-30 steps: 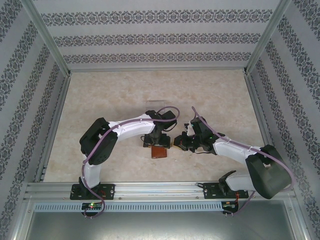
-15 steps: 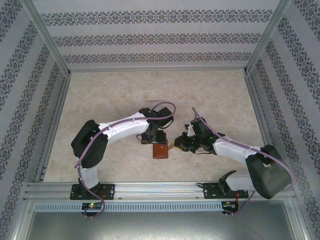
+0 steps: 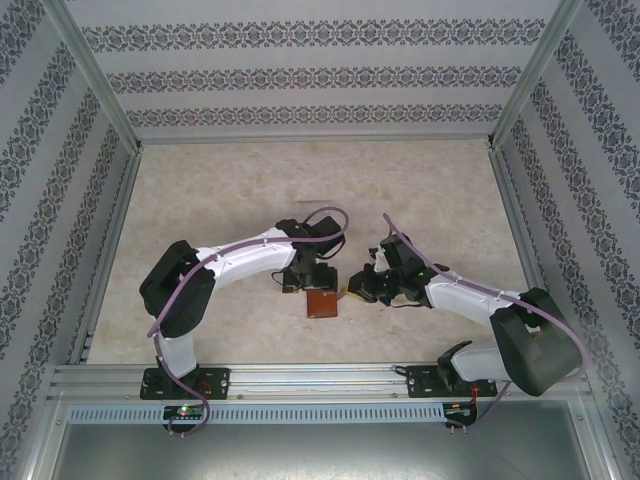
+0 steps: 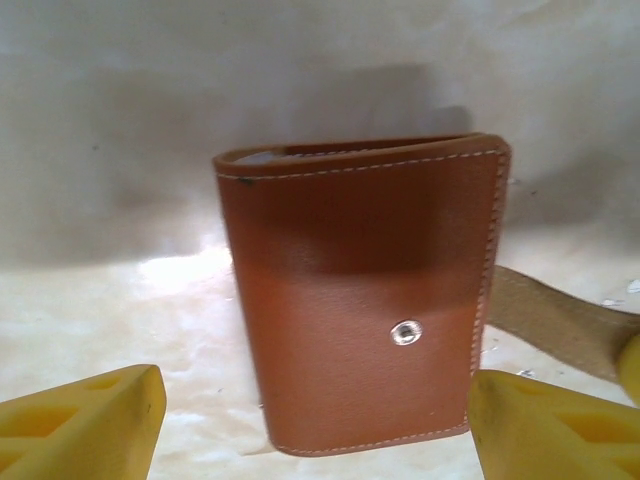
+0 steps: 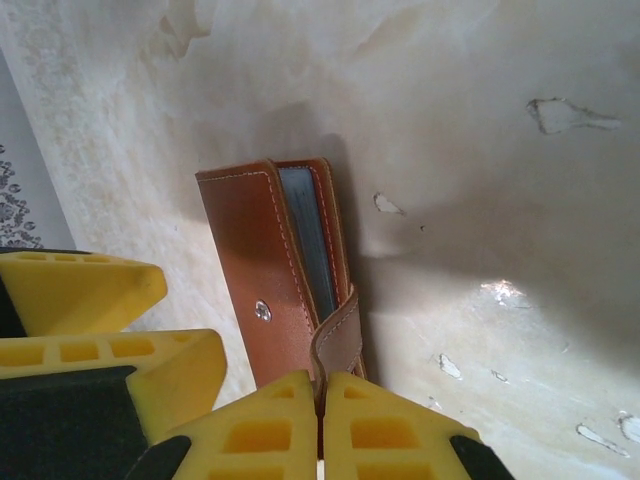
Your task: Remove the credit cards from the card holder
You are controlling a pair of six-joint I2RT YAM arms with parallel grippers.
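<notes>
My right fingers [image 5: 270, 420] clamp the tab [image 5: 340, 335] of the card holder [image 5: 250, 260] as an anchor, while my left fingers [image 4: 80, 425] straddle it, wide open and empty.

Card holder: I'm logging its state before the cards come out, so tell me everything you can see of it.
The card holder is a small reddish-brown leather bifold with pale stitching along its edges and a metal snap stud on the cover. It lies on the marbled table between the arms, slightly ajar, with grey-blue inner pockets showing at the gap. The right gripper is shut on its unsnapped closing tab. The open left gripper straddles it, contact unclear.
</notes>
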